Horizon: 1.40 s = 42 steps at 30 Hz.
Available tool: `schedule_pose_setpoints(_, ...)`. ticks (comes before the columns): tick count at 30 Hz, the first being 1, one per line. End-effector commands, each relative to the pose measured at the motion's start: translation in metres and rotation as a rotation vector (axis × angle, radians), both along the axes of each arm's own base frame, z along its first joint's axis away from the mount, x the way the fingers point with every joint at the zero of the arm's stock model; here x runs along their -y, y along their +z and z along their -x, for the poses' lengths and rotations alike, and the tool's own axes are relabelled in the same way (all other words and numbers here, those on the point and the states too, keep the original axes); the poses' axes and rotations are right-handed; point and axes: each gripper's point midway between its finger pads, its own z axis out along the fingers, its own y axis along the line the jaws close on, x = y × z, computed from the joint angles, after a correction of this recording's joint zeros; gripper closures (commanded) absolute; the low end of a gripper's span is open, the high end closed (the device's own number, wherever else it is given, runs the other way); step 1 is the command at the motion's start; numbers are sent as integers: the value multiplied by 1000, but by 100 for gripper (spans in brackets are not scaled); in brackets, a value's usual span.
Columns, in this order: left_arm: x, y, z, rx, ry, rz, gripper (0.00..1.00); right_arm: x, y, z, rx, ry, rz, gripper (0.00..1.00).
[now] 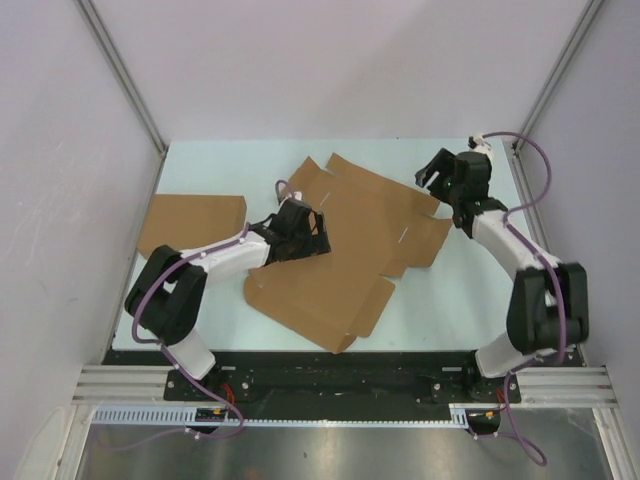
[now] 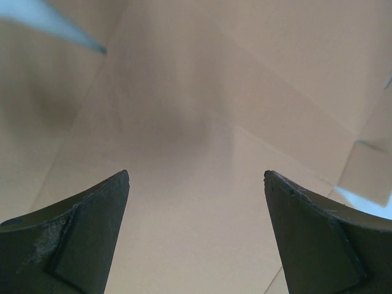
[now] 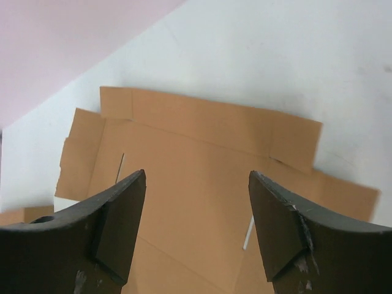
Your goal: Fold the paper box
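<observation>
The paper box (image 1: pixel 345 260) lies as a wide flat brown die-cut sheet across the middle of the table, flaps spread out. My left gripper (image 1: pixel 318 228) hovers low over the sheet's left-centre part. In the left wrist view its jaws (image 2: pixel 196 177) stand wide apart with only bare cardboard (image 2: pixel 202 122) beneath them. My right gripper (image 1: pixel 432 178) is raised at the back right, above the sheet's far right edge. The right wrist view looks down on the sheet (image 3: pixel 196 128) between open fingers (image 3: pixel 197 174) that hold nothing; two thin slits (image 3: pixel 120 166) show in the cardboard.
A second, plain brown cardboard box (image 1: pixel 190 222) lies at the table's left edge, behind the left arm. The pale table surface (image 1: pixel 440 300) shows to the right of the sheet. Grey walls and metal posts close in the back and sides.
</observation>
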Motion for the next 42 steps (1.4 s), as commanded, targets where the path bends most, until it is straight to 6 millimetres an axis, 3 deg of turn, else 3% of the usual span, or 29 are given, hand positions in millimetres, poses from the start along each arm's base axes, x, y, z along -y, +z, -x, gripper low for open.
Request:
schedule_pose_setpoints(1, 6, -14, 18, -49, -9, 53, 5, -12, 4, -38, 30, 159, -20, 26)
schedule_pose_setpoints(4, 6, -36, 40, -109, -19, 34, 7, -5, -10, -57, -5, 178, 32, 23)
schedule_pose_setpoints(8, 4, -71, 82, -220, -15, 35, 8, -19, -21, -67, -47, 238, 225, 20)
schedule_pose_setpoints(11, 3, -85, 98, -271, -5, 73, 8, -27, -21, -78, -52, 257, 297, 20)
schedule_pose_setpoints(14, 8, -93, 106, -318, 9, 112, 9, -34, -22, -87, -56, 248, 296, 20)
schedule_pose_setpoints(21, 48, -95, 129, -422, -32, 184, 10, -52, -21, -101, -60, 202, 386, 22)
schedule_pose_setpoints(25, 40, -96, 140, -434, -20, 153, 10, -38, -27, -106, -65, 143, 417, 22)
schedule_pose_setpoints(29, 21, -70, 124, -307, -3, 74, 8, -29, -26, -98, -101, 130, 307, 21)
schedule_pose_setpoints(33, 19, -11, 100, -115, -27, 96, 7, -45, -31, -83, -121, 184, 302, 21)
schedule_pose_setpoints(35, 17, 0, 98, -86, -39, 91, 7, -62, -47, -67, -166, 225, 315, 23)
schedule_pose_setpoints(36, 15, 9, 97, -59, -39, 96, 8, -65, -65, -54, -207, 237, 328, 23)
schedule_pose_setpoints(37, 12, 12, 97, -47, -44, 83, 8, -80, -72, -43, -219, 256, 326, 24)
schedule_pose_setpoints(42, -13, 45, 81, 93, 31, 35, 0, -96, -107, 1, -277, 269, 335, 25)
